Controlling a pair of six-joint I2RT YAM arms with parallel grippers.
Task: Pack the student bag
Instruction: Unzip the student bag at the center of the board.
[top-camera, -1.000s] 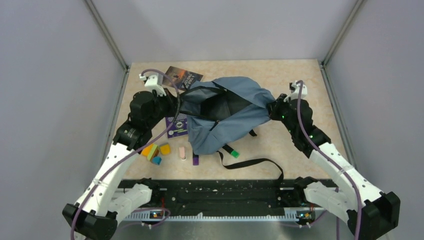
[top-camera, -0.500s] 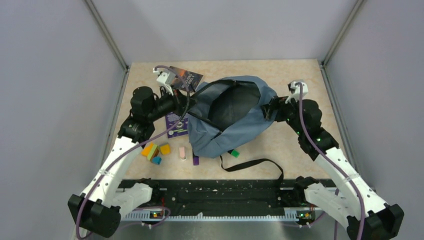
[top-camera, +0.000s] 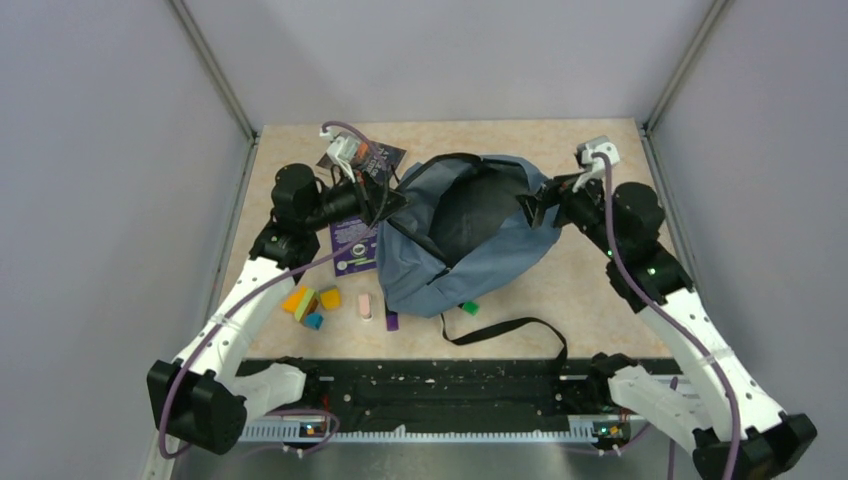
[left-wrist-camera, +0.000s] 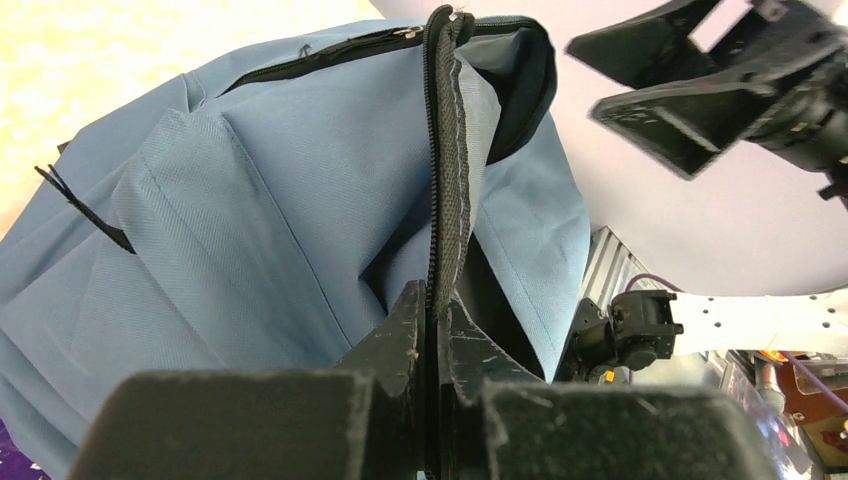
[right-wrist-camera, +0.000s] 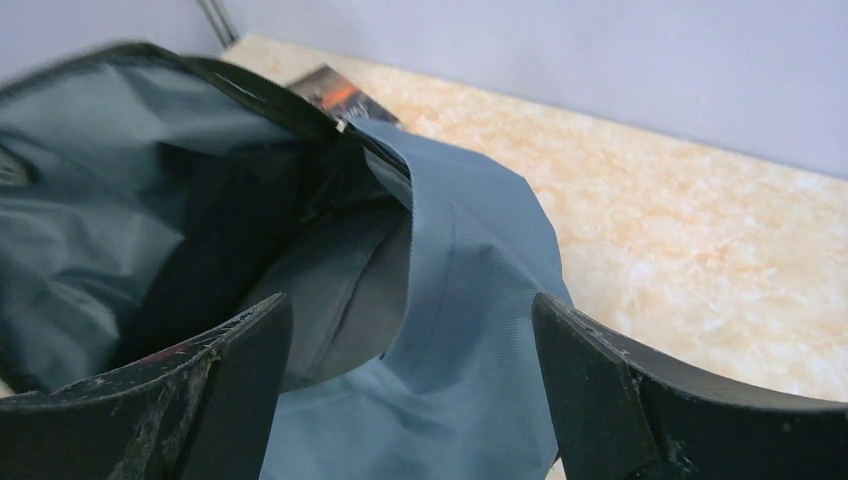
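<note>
Slate-blue student bag, mouth gaping, mid-table.

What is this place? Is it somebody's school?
Probably not: it looks like a robot test booth. Plain grey walls box in one table, and a left arm and right arm stand on a black rail at its edge, a backpack between them.
</note>
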